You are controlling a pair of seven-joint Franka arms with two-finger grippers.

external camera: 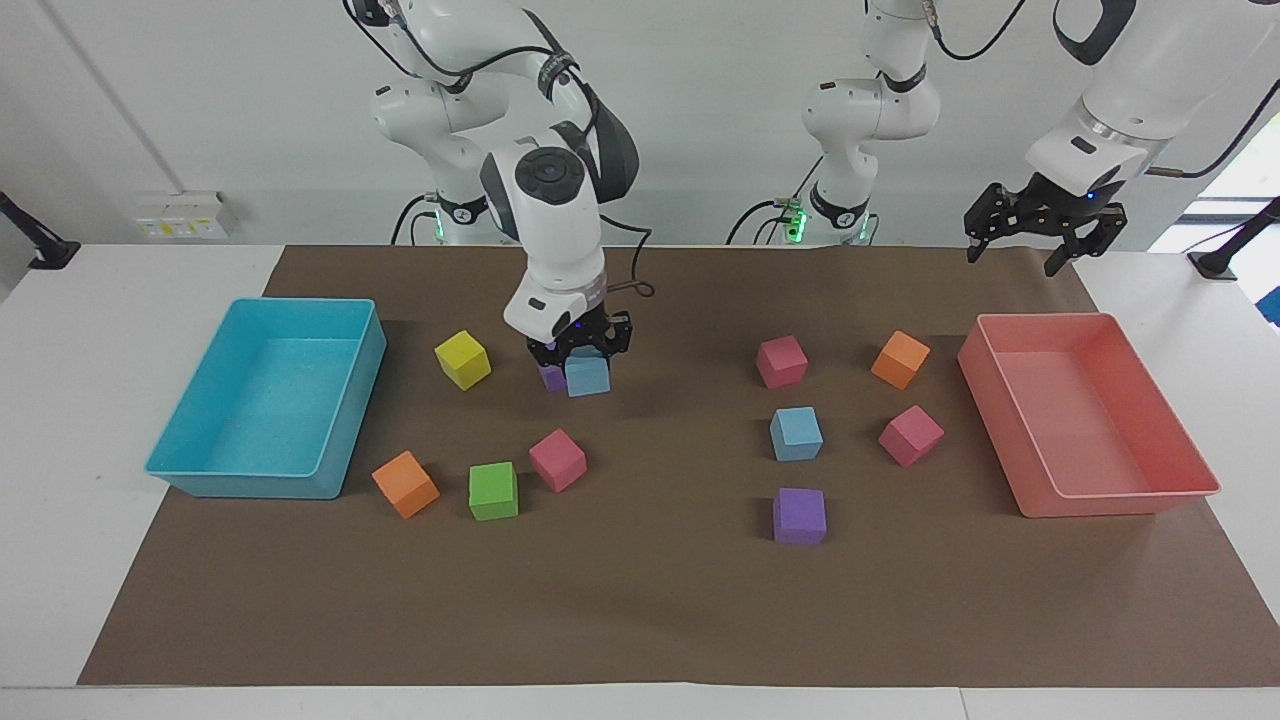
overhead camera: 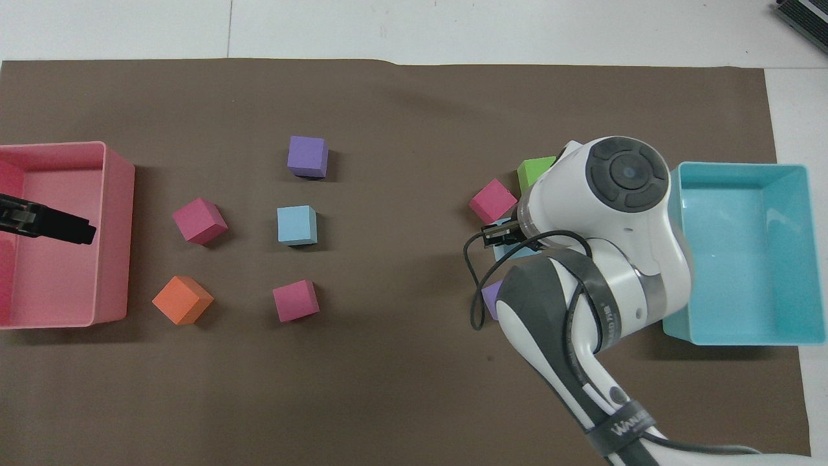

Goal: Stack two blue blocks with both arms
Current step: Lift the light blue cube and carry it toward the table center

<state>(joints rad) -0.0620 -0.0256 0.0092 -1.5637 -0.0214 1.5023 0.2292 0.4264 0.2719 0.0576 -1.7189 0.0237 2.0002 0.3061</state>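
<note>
Right, we are starting at the right arm's end, where a turquoise tray (external camera: 205, 472) is sitting on the brown mat (external camera: 650, 600). Just beside it a yellow cube (external camera: 463, 360) is lying, with an orange cube (external camera: 405, 484), a green cube (external camera: 493, 490) and a pink cube (external camera: 557, 459) farther from the robots.

Now we are watching the right gripper (external camera: 580, 352). It is hanging well above the mat and clamping a blue block (external camera: 588, 377) between its fingers, right by a half-hidden purple cube (external camera: 550, 378). The block is clear of the mat.

Moving on, we are finding the second blue block (external camera: 796, 433) sitting flat on the mat, between a magenta cube (external camera: 781, 361) nearer the robots and another purple cube (external camera: 799, 516) farther from them, touching neither.

Finally, a pink tray (external camera: 1190, 470) is sitting at the left arm's end. The left gripper (external camera: 1018, 255) is waiting high over it, fingers spread wide and gripping nothing.
</note>
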